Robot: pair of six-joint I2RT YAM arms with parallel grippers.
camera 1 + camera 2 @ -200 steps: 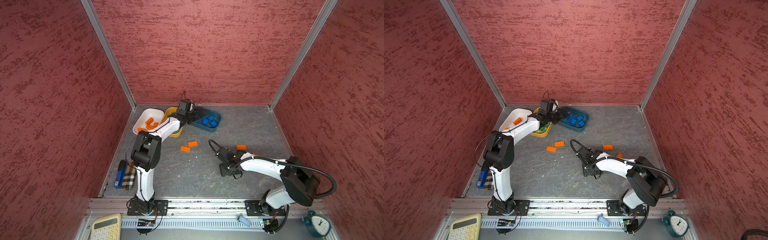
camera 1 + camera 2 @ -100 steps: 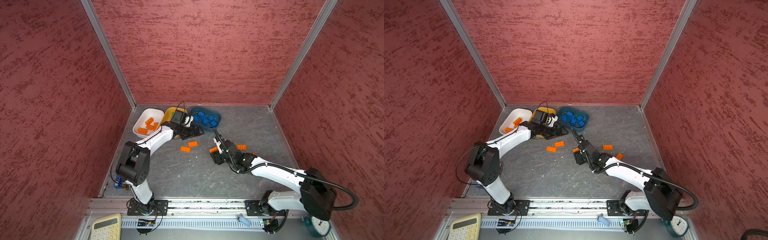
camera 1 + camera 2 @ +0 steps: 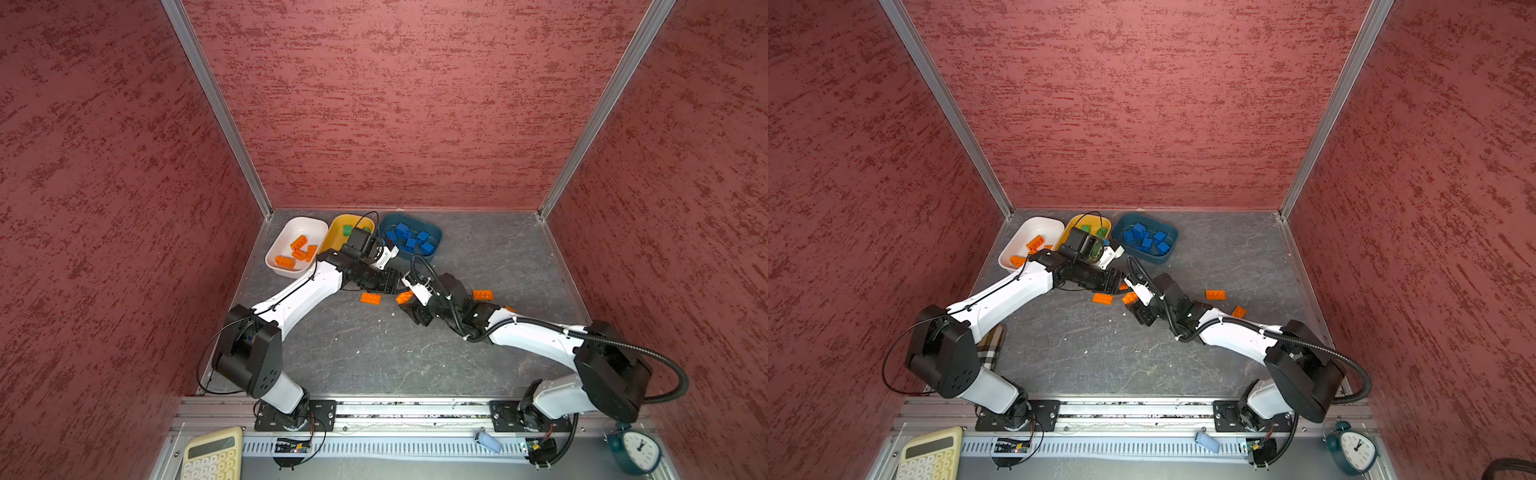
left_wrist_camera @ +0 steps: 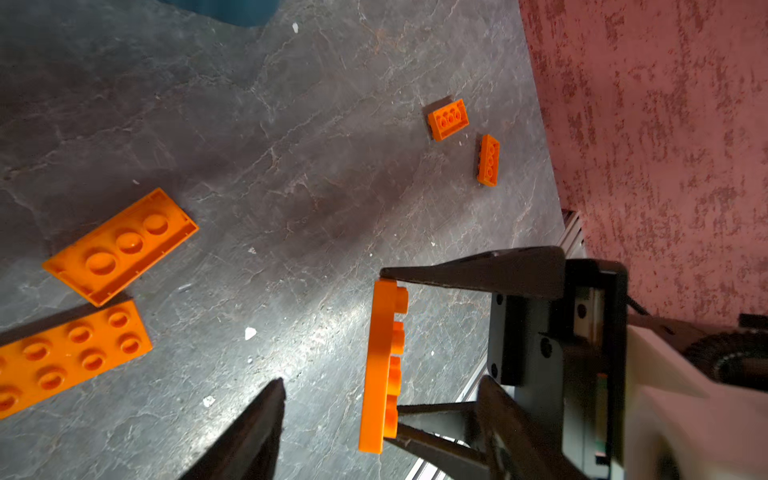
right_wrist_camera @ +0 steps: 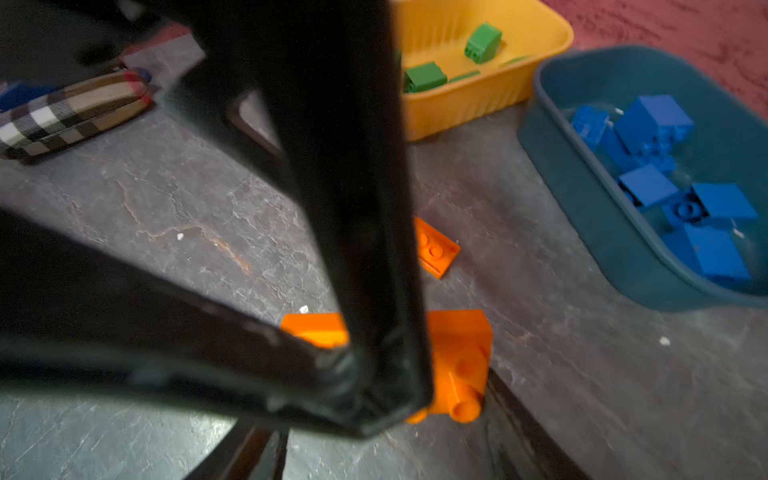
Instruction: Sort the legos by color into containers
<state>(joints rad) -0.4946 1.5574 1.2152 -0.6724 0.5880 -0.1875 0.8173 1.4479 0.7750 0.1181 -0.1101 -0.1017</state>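
Orange bricks (image 3: pixel 299 249), white tub (image 3: pixel 309 221); green bricks (image 5: pixel 482 41), mustard-yellow tub (image 5: pixel 457 104); blue bricks (image 3: pixel 409 241), teal tub (image 5: pixel 582 187); grey veined counter (image 3: pixel 374 353); beige checked pouch (image 5: pixel 70 112); mottled red walls (image 3: pixel 395 104).

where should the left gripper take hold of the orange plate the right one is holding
Probably pinch the orange plate at mid-length, across its smooth back and studded face, coming from its thin long edge. The right gripper pins both short ends, leaving only the middle free.
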